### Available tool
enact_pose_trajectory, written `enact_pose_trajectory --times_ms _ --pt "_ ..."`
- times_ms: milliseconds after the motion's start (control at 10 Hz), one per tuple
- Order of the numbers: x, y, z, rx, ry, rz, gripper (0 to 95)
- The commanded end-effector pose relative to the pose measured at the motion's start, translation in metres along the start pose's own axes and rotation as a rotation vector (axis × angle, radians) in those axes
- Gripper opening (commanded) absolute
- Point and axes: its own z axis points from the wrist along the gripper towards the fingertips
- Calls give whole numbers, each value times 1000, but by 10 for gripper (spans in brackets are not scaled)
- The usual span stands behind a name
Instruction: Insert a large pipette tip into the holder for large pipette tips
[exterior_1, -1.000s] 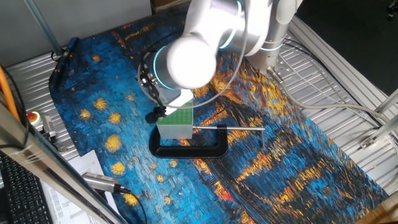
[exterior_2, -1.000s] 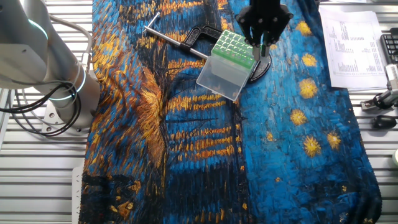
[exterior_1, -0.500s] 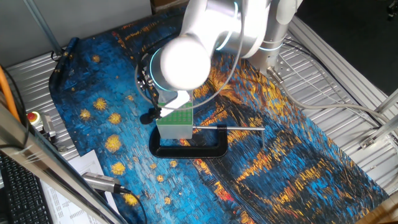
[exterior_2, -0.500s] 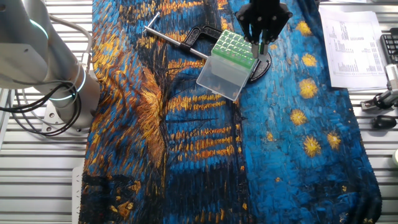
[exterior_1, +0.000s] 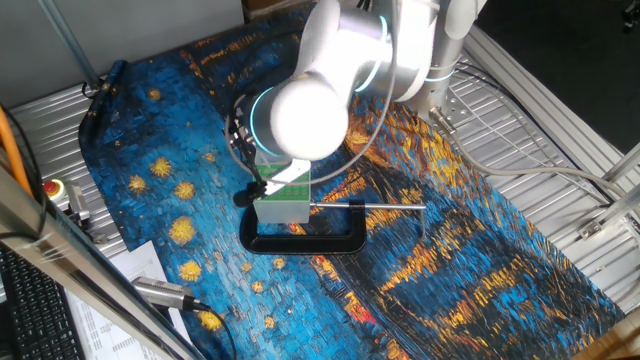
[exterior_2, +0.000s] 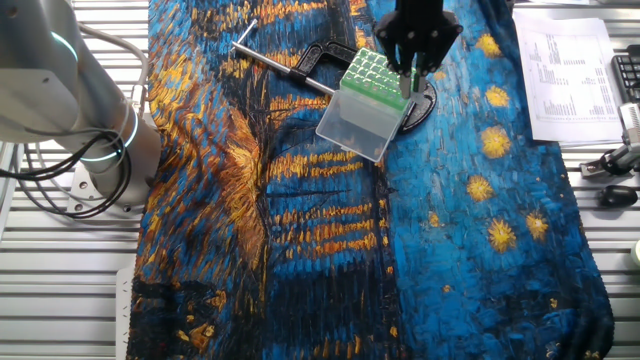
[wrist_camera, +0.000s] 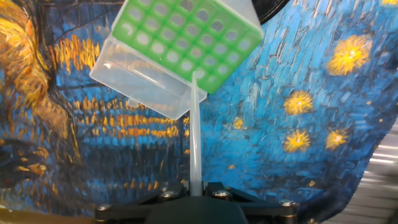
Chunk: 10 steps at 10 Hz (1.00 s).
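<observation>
Large pipette tip (wrist_camera: 194, 134): clear, colourless plastic, smooth, slight gloss. Holder (wrist_camera: 180, 53): translucent whitish plastic walls, bright green matt-looking top w/ hole grid. Clamp (exterior_1: 303, 240): black, matt; its screw rod (exterior_1: 367, 206) grey metal. Cloth (exterior_2: 330, 240) over table: printed fabric, wrinkled, faint sheen. Table (exterior_2: 60, 290): ribbed bare metal. Arm shell (exterior_1: 300, 115): glossy white.

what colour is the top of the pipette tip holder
Bright green top face, clearest in the hand view.

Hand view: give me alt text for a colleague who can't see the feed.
A clear large pipette tip runs up from the tool at the bottom edge, its narrow end reaching an edge row of holes in the green-topped holder. The translucent holder sits tilted in frame on a blue and orange painted cloth.
</observation>
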Motion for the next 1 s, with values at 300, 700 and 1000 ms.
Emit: enact_pose_trajectory --times_ms 300,700,1000 --pt "-8 -1 -4 -24 57 4 0" --pt "-11 0 -4 -30 89 12 0" --pt "-13 1 -5 -33 102 18 0"
